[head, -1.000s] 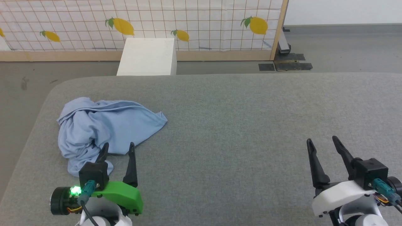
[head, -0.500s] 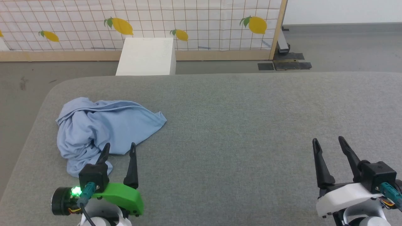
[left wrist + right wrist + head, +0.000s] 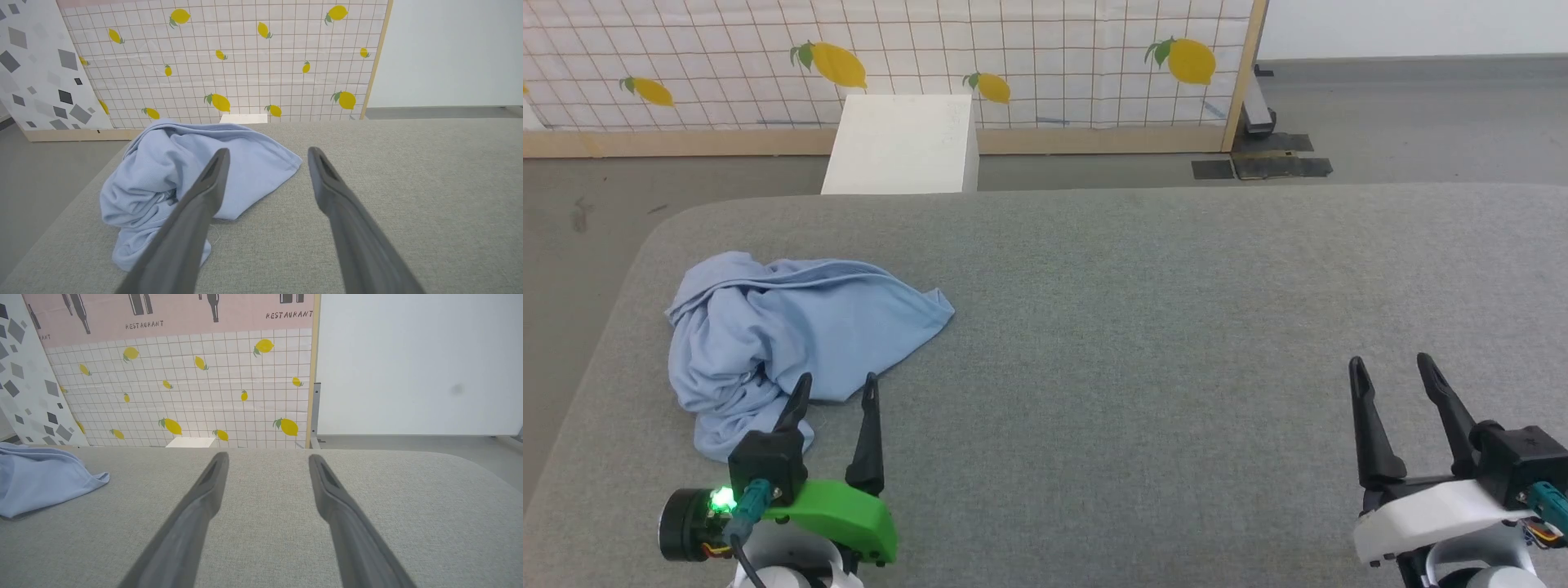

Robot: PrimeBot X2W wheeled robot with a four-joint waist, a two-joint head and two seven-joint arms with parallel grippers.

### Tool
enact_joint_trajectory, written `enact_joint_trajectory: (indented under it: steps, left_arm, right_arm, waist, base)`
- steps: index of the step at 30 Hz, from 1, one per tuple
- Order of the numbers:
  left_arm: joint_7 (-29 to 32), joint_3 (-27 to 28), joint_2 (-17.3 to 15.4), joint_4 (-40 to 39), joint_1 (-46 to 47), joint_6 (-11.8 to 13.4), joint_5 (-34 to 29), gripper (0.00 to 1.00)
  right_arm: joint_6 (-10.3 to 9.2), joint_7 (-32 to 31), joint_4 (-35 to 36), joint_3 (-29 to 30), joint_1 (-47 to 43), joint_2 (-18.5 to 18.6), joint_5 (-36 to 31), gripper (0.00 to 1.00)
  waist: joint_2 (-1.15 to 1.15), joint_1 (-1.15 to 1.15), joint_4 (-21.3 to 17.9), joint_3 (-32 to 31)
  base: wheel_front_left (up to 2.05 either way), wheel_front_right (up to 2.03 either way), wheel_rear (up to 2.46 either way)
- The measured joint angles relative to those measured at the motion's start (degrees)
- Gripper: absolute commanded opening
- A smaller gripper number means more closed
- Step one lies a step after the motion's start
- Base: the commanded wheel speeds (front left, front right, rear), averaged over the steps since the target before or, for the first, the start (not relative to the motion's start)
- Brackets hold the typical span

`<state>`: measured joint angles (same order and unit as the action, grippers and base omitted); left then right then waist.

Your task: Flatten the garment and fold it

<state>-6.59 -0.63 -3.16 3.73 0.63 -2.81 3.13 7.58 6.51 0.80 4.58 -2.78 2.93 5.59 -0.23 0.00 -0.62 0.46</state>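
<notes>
Right tool [image 3: 1388, 359] edged rightward, spread empty, left tool [image 3: 839, 377] spread by garment [image 3: 800, 318], grey padded surface [image 3: 1135, 327], lemon-print screen [image 3: 1054, 65].

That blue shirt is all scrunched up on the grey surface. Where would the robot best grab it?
Probably the pointed corner of the shirt, approached from the robot's right with the open left gripper. That corner lies flat on the grey surface, sticking out clear of the bunched folds on the left.
</notes>
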Motion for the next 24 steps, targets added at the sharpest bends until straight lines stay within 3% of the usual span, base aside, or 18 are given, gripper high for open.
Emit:
enact_joint_trajectory:
  steps: [24]
  left_arm:
    - [-2.68,0.01,0.00,1.76,0.04,-1.61,0.57,1.00]
  right_arm:
    - [0.00,2.69,0.15,1.74,-0.88,0.00,1.75,1.00]
  waist:
    - [0.00,0.00,0.22,0.36]
  base:
    - [0.00,0.00,0.00]
